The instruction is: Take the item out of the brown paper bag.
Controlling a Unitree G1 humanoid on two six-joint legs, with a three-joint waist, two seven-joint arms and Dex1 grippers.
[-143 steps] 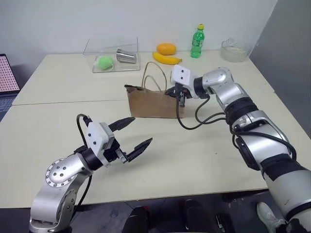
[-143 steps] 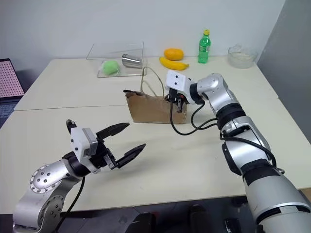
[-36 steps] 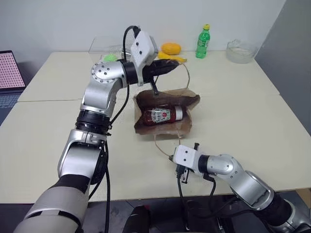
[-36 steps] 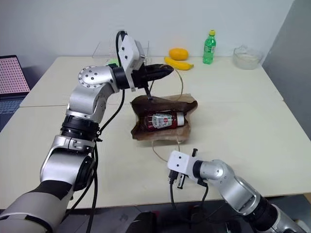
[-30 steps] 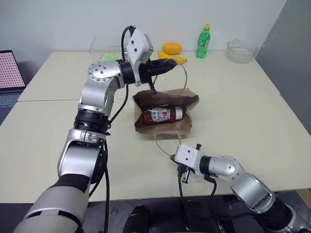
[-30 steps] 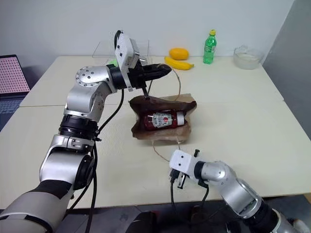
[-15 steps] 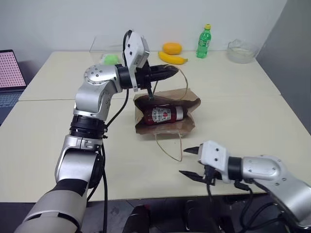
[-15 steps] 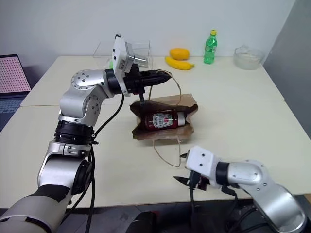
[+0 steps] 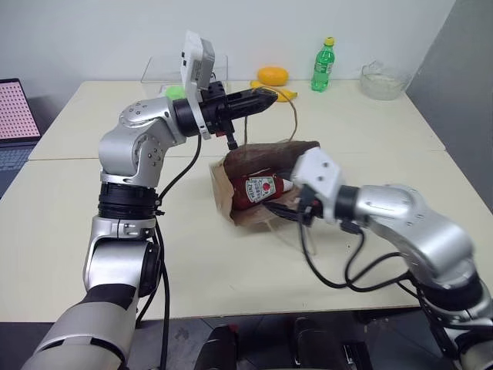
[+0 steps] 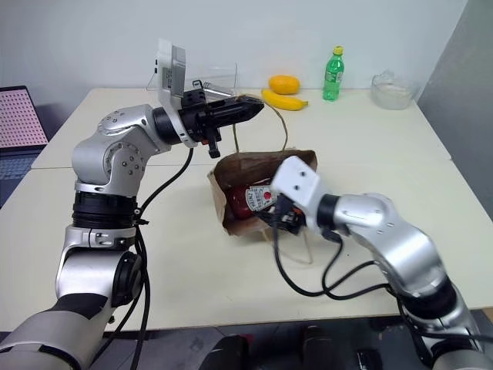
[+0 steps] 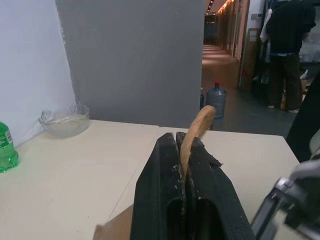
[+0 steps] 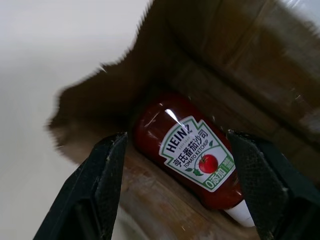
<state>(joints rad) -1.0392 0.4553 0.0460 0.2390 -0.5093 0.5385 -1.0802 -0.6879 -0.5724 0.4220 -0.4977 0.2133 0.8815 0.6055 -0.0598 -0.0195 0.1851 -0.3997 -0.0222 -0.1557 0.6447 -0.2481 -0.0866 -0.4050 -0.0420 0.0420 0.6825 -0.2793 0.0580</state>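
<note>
Ketchup bottle [image 9: 262, 190] lies inside brown paper bag [image 9: 231, 199] (left hand [image 9: 267, 96] pinches handle [image 9: 293, 123]; right hand [image 12: 177, 187] spread apart).

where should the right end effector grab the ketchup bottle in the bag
Across the bottle's labelled body, coming in through the bag's open mouth. The bottle lies on its side inside, its wide middle sitting between the open right end effector fingers, while the left end effector holds the handle up.

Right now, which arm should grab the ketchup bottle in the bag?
Right. The right gripper is open at the bag mouth, fingers either side of the ketchup bottle. The left gripper is shut on the string handle, holding the bag up.
</note>
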